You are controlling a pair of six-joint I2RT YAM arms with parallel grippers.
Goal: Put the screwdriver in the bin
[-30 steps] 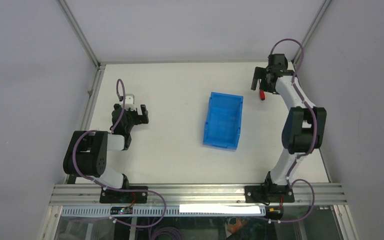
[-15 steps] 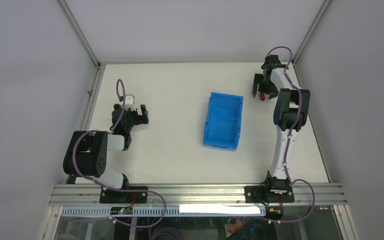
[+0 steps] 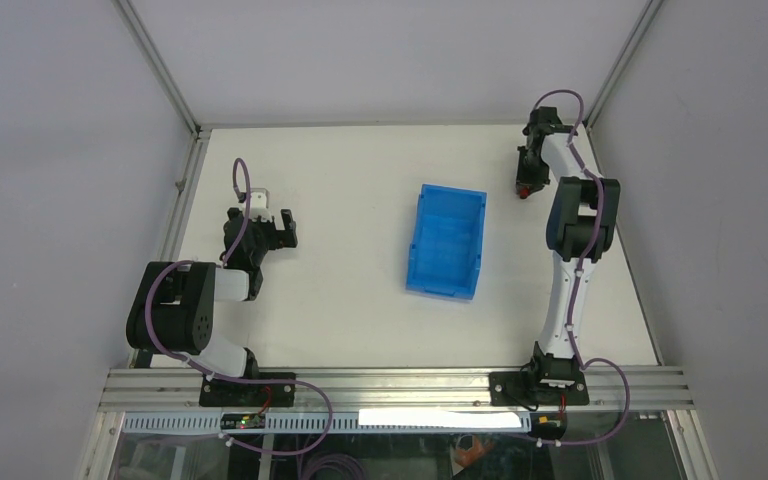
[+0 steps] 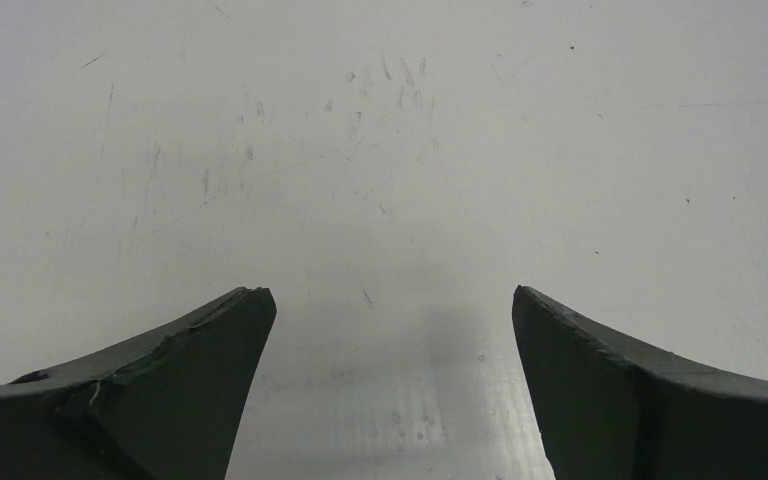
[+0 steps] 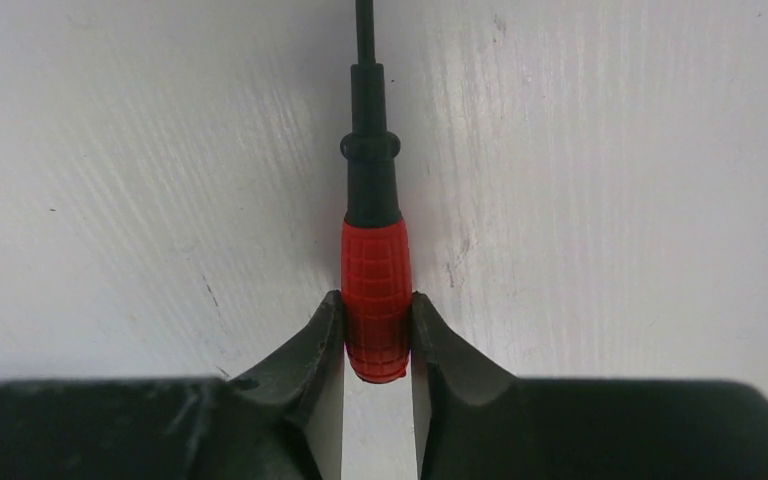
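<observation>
Top view: bin (image 3: 446,240) sits mid-tabletop (image 3: 360,180), open side up, nothing visible inside. Right arm (image 3: 578,215) is stretched toward the far right corner. A small red speck of the screwdriver (image 3: 526,189) shows under its wrist, at roughly 1 to 2 o'clock from the bin, near it but clearly outside. Left arm (image 3: 195,300) is folded at about 9 o'clock from the bin, well apart and not involved. Left wrist view: left jaws spread wide, with nothing between them, only scratched bare tabletop below. Right wrist view: right jaws pinch the red handle (image 5: 375,300) from both sides at its butt end. The black shaft (image 5: 365,30) points to 12 o'clock, straight away from the wrist and out of frame. Cannot tell whether the tool is off the tabletop yet or resting on it. Handling estimate: light, rigid, not fragile. The handle is moulded with a grid texture, so it should resist slipping, whereas the thin shaft looks smooth and would likely roll or slide if gripped. The handle is the right place to hold. The present pinch is low on it, so most of the tool's length lies ahead of the contact, and the tip may droop or pivot during the carry. A bite nearer mid-handle would be steadier. Task stage, by judgement: grasp made, transfer toward 7 to 8 o'clock and release over the bin not yet done.
</observation>
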